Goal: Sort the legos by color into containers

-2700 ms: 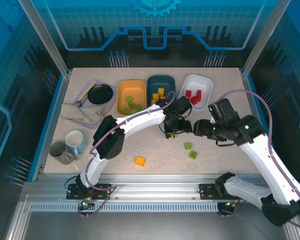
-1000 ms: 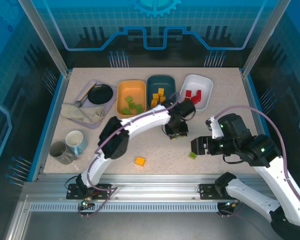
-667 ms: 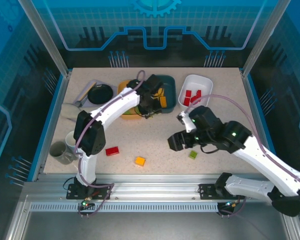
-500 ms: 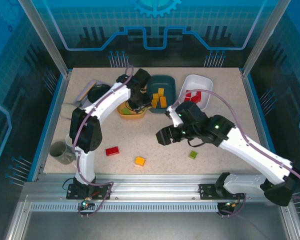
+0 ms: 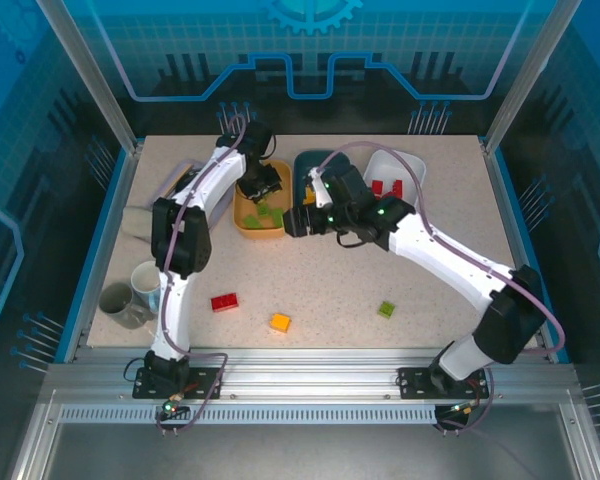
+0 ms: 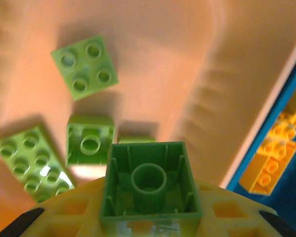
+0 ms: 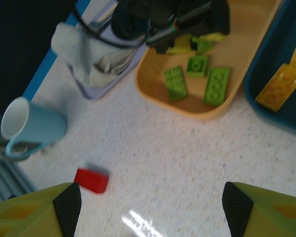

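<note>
Holding a green brick (image 6: 150, 180) upside down, the left pincer (image 5: 263, 184) hangs over the orange tub (image 6: 153, 49). It is closed on the brick's two sides. More green bricks lie in the tub right under it. The teal tub (image 7: 291, 29) next to it has yellow bricks, and the white tub (image 5: 412, 165) has red ones.

The right pincer (image 7: 152, 205) is wide open and holds nothing. It is over the table (image 7: 187, 163), just by the orange tub.

Three bricks lie loose on the table: a red brick (image 5: 223, 301), an orange brick (image 5: 279, 322) and a small green one (image 5: 386, 309).

These bricks look small, light, hard and smooth. I think one could slip or flip if it is pinched on a corner. The best place to grab is the two flat sides, low down, not the bumps on top. The held brick looks ready to drop in.
</note>
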Tool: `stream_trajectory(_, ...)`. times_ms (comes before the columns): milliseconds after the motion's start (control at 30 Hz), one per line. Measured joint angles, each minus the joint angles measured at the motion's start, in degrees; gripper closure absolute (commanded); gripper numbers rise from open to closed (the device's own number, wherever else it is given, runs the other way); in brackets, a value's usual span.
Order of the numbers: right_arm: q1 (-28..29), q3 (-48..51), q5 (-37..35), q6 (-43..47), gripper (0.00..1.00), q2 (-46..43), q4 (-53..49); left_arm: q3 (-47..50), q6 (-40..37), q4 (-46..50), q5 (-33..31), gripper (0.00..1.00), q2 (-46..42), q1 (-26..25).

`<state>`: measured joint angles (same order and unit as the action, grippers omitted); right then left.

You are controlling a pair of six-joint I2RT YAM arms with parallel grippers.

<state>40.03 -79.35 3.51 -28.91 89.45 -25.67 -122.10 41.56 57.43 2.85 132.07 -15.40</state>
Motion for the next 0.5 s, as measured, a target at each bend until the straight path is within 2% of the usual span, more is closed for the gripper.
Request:
stream_trajectory(200, -4.4, -2.8, 0.6, -1.7, 0.22, 5.1, 1.7, -6.6, -0.2, -0.8, 1.8, 0.66, 6.8, 0.2)
stream_trajectory(500, -4.7, -4.0, 1.5, -2.2, 0.22, 6.4, 1.0, -7.3, 1.9, -0.7, 4.2, 0.56, 9.4, 0.2)
